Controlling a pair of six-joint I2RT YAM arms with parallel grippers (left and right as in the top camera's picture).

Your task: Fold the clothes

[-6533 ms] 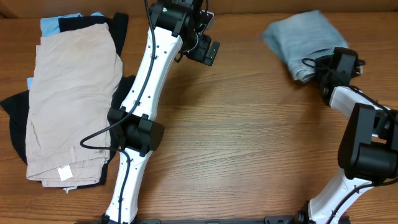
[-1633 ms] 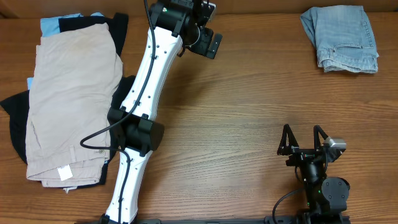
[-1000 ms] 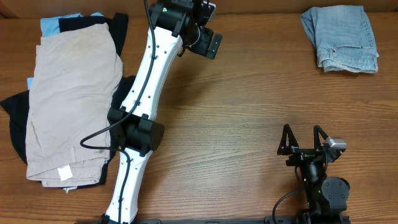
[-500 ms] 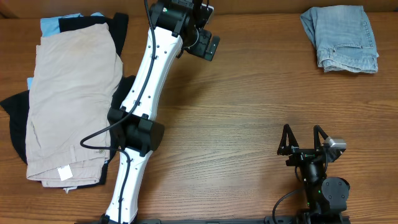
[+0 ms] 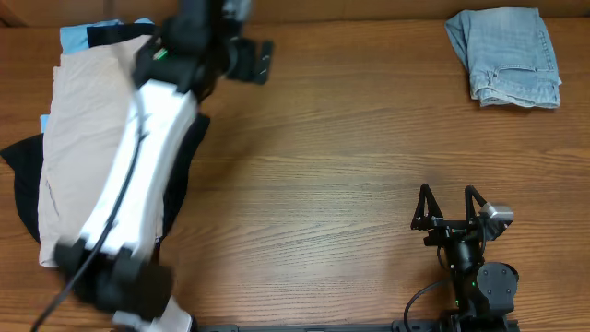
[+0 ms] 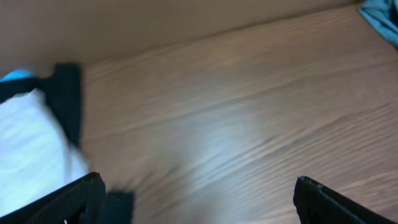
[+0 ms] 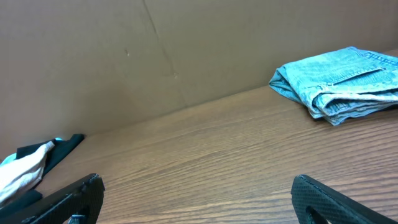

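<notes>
- Fingers (image 6: 74,199) on our left gripper (image 6: 198,186) are spread wide in the wrist view, one tip at each lower corner, gripping nothing. Mostly bare table (image 5: 332,166) shows between them.
- Far left, we see the unfolded pile (image 5: 55,111). Beige shorts (image 5: 78,138) lie flat on top.
- Black piece (image 5: 20,180) sticks out from under the beige at the left edge and again at the top. Sky-blue piece (image 5: 78,35) peeks out at the pile's back left corner.
- Left arm (image 5: 138,175) is badly blurred overhead. It crosses above the right side of the pile, and its gripper end is near the table's back edge, just right of the pile's top.
- Left wrist view is blurred too: we make out pale cloth and black cloth at frame left, with wood ahead.
- Right gripper (image 5: 448,205) sits at the front right of the table, well apart from all the clothes. Both its fingers are splayed and empty, and we see wood between the tips in its wrist view.
- Far right, back corner: denim shorts (image 5: 505,57) are folded into a compact bundle, lying flat with a stitched seam facing up, well apart from both grippers.
- Right wrist view shows the same denim at upper right with its folded edges toward the camera. A brown wall (image 7: 93,62) stands behind the table.
</notes>
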